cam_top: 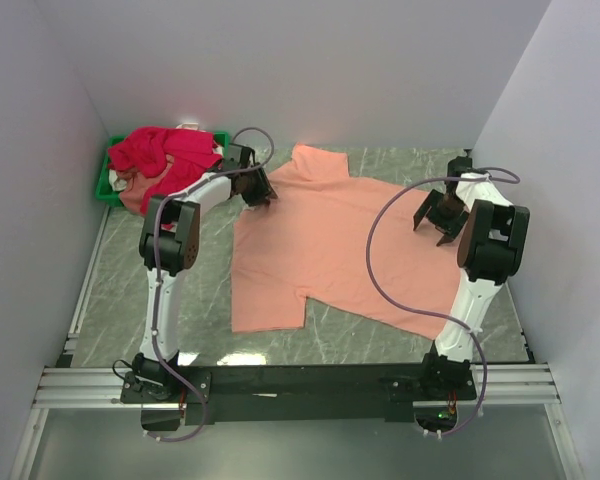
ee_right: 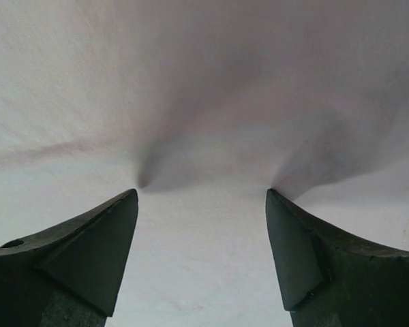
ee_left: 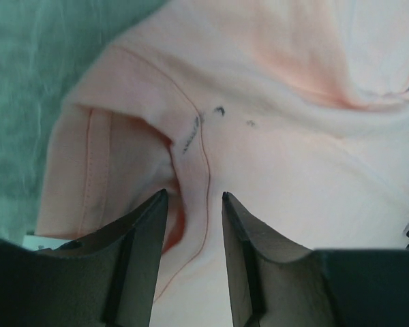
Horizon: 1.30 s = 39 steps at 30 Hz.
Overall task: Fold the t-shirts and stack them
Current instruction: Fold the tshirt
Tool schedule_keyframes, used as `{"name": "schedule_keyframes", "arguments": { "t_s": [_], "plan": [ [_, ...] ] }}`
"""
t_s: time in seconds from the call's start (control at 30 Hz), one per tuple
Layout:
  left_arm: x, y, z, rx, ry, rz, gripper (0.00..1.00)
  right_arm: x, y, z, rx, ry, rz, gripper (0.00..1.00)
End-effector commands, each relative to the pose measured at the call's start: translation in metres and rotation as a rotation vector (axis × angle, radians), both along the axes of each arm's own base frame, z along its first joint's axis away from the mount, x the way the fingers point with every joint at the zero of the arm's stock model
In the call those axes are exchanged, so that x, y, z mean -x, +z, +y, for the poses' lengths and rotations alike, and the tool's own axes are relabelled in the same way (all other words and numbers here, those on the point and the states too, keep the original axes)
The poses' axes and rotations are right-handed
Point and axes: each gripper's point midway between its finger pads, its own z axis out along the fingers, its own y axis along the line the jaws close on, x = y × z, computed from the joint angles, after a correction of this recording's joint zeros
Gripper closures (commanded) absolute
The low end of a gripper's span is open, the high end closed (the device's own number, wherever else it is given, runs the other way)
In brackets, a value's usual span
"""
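A salmon-peach t-shirt (cam_top: 320, 240) lies spread flat across the middle of the table. My left gripper (cam_top: 258, 192) is down at its collar. In the left wrist view that gripper (ee_left: 194, 195) is partly open, its fingers straddling the collar seam and a small fold of the shirt (ee_left: 293, 136). My right gripper (cam_top: 435, 222) is on the shirt's right side. The right wrist view shows it (ee_right: 202, 193) wide open, both fingertips dimpling the cloth (ee_right: 204, 102). Crimson-pink t-shirts (cam_top: 165, 150) lie crumpled at the back left.
The crimson shirts are heaped in a small green bin (cam_top: 104, 186) in the back-left corner. White walls close in the marble table (cam_top: 120, 290) on the left, back and right. A metal rail (cam_top: 300, 385) carries both arm bases along the near edge.
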Motion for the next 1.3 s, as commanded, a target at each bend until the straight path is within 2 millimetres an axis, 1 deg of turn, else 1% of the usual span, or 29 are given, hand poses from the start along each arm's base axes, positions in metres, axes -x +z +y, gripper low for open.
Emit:
{"name": "schedule_keyframes", "arguments": {
  "t_s": [0.0, 0.03, 0.07, 0.13, 0.2, 0.23, 0.27, 0.3, 0.33, 0.37, 0.4, 0.43, 0.47, 0.57, 0.67, 0.77, 0.8, 0.87, 0.9, 0.97, 1.0, 1.03, 1.07, 1.1, 1.13, 1.17, 1.2, 1.23, 1.27],
  "plan": [
    [-0.013, -0.025, 0.022, -0.079, 0.029, 0.031, 0.55, -0.011, 0.001, -0.004, 0.026, 0.023, 0.012, 0.19],
    [-0.015, -0.033, 0.025, -0.083, 0.032, 0.044, 0.55, -0.019, 0.006, -0.006, 0.03, 0.024, -0.006, 0.19],
    [-0.024, -0.026, 0.024, -0.074, 0.032, 0.022, 0.55, -0.018, 0.003, -0.005, 0.026, 0.026, 0.012, 0.19],
    [-0.029, -0.033, 0.026, -0.071, 0.03, 0.027, 0.55, -0.028, 0.009, -0.005, 0.029, 0.032, -0.006, 0.19],
    [-0.04, -0.026, 0.023, -0.058, 0.02, -0.001, 0.55, -0.03, 0.006, -0.004, 0.024, 0.035, 0.01, 0.19],
    [-0.042, -0.03, 0.023, -0.06, 0.013, -0.002, 0.55, -0.037, 0.01, -0.003, 0.025, 0.04, -0.007, 0.19],
    [-0.045, -0.032, 0.023, -0.059, 0.011, -0.004, 0.54, -0.037, 0.007, -0.002, 0.021, 0.04, 0.007, 0.19],
    [-0.052, -0.025, 0.02, -0.05, 0.003, -0.028, 0.54, -0.04, 0.006, -0.001, 0.016, 0.043, 0.008, 0.19],
    [-0.054, -0.031, 0.021, -0.05, 0.003, -0.023, 0.54, -0.047, 0.011, -0.001, 0.02, 0.049, -0.01, 0.19],
    [-0.057, -0.032, 0.022, -0.046, 0.005, -0.026, 0.54, -0.047, 0.006, 0.0, 0.015, 0.051, 0.007, 0.19],
    [-0.061, -0.028, 0.02, -0.034, -0.001, -0.039, 0.54, -0.049, 0.007, 0.001, 0.016, 0.052, 0.005, 0.19],
    [-0.064, -0.032, 0.02, -0.025, -0.001, -0.039, 0.54, -0.056, 0.01, 0.0, 0.016, 0.053, -0.011, 0.19],
    [-0.068, -0.029, 0.019, -0.013, -0.004, -0.057, 0.54, -0.056, 0.007, 0.001, 0.01, 0.055, 0.002, 0.19],
    [-0.077, -0.02, 0.014, 0.027, -0.019, -0.101, 0.52, -0.064, 0.009, 0.003, 0.001, 0.063, -0.008, 0.19],
    [-0.084, -0.005, 0.006, 0.061, -0.04, -0.144, 0.5, -0.071, 0.015, 0.006, -0.011, 0.076, -0.031, 0.19],
    [-0.09, 0.021, 0.002, 0.077, -0.049, -0.201, 0.49, -0.08, 0.028, 0.01, -0.024, 0.097, -0.08, 0.19],
    [-0.093, 0.04, 0.001, 0.083, -0.05, -0.239, 0.48, -0.082, 0.032, 0.011, -0.028, 0.1, -0.092, 0.19],
    [-0.093, 0.058, 0.002, 0.087, -0.044, -0.268, 0.48, -0.087, 0.045, 0.014, -0.035, 0.114, -0.133, 0.18],
    [-0.094, 0.08, 0.001, 0.091, -0.046, -0.308, 0.48, -0.088, 0.049, 0.016, -0.039, 0.12, -0.147, 0.18],
    [-0.093, 0.098, 0.004, 0.08, -0.038, -0.336, 0.48, -0.092, 0.065, 0.021, -0.052, 0.135, -0.192, 0.18],
    [-0.091, 0.121, 0.006, 0.079, -0.032, -0.367, 0.47, -0.091, 0.067, 0.023, -0.056, 0.14, -0.2, 0.18],
    [-0.089, 0.132, 0.008, 0.074, -0.03, -0.382, 0.47, -0.091, 0.079, 0.024, -0.053, 0.149, -0.228, 0.18],
    [-0.086, 0.135, 0.013, 0.052, -0.021, -0.386, 0.47, -0.092, 0.084, 0.025, -0.05, 0.153, -0.246, 0.18],
    [-0.079, 0.158, 0.015, 0.043, -0.017, -0.417, 0.46, -0.088, 0.086, 0.03, -0.055, 0.16, -0.247, 0.18],
    [-0.072, 0.163, 0.018, 0.026, -0.012, -0.414, 0.46, -0.087, 0.098, 0.031, -0.052, 0.166, -0.273, 0.18],
    [-0.063, 0.15, 0.025, -0.015, 0.011, -0.382, 0.46, -0.086, 0.102, 0.033, -0.049, 0.169, -0.286, 0.18],
    [-0.051, 0.173, 0.029, -0.039, 0.009, -0.415, 0.46, -0.079, 0.099, 0.036, -0.054, 0.171, -0.273, 0.18],
    [-0.041, 0.171, 0.034, -0.068, 0.02, -0.404, 0.46, -0.078, 0.109, 0.039, -0.049, 0.175, -0.302, 0.18],
    [-0.021, 0.144, 0.04, -0.11, 0.017, -0.342, 0.46, -0.074, 0.112, 0.041, -0.051, 0.178, -0.307, 0.18]
  ]
}}
